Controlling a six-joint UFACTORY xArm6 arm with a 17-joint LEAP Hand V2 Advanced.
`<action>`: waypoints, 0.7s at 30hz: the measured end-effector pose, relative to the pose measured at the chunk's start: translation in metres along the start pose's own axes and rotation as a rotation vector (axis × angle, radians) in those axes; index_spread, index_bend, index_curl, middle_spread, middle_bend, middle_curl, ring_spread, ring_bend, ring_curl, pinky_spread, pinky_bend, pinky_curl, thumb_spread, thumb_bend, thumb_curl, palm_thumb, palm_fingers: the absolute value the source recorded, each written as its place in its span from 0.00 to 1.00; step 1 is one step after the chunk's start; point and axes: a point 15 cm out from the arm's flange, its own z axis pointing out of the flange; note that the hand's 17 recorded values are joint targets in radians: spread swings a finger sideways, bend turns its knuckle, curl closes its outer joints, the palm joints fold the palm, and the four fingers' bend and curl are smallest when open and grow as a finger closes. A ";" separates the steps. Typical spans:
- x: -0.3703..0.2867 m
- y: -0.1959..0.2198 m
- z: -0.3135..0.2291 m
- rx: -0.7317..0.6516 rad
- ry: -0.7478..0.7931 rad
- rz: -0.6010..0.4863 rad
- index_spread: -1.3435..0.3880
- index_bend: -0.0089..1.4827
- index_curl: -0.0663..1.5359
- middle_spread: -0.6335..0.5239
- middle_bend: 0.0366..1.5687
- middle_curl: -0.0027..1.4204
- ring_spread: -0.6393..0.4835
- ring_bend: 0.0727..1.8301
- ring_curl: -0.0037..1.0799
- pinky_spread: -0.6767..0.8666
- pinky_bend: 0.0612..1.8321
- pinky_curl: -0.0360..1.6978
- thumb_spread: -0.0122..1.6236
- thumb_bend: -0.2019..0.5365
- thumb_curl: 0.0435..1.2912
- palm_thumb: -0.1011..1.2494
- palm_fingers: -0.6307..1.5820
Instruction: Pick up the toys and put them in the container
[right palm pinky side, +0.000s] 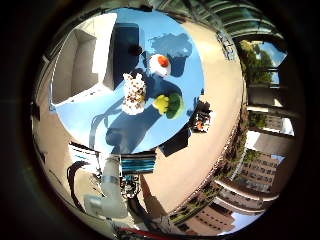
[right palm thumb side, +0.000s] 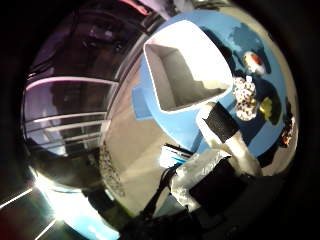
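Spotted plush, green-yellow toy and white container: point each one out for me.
spotted plush (right palm pinky side: 134, 93), little finger side palm view, middle of its body.
green-yellow toy (right palm pinky side: 169, 104), little finger side palm view, where green meets yellow.
white container (right palm thumb side: 162, 82), thumb side palm view, inner wall.

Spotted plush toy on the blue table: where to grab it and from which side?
Grip the spotted plush toy across its body, coming straight down from above. It lies alone on the blue table, with bare table on the container side; the yellow-green toy sits close on the other, so probably close the fingers clear of that side.
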 end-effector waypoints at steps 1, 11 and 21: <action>0.003 0.001 0.001 -0.003 0.001 0.008 0.70 0.13 0.25 0.63 0.08 0.20 0.83 0.10 0.31 0.72 0.19 0.17 0.80 0.25 0.20 0.62 0.33; 0.020 -0.001 0.004 -0.012 0.017 0.050 0.70 0.13 0.25 0.63 0.08 0.20 0.83 0.11 0.31 0.72 0.20 0.17 0.80 0.25 0.20 0.61 0.33; 0.081 -0.035 0.020 0.003 0.024 0.158 0.70 0.13 0.24 0.62 0.08 0.20 0.84 0.11 0.31 0.72 0.21 0.17 0.79 0.24 0.20 0.59 0.34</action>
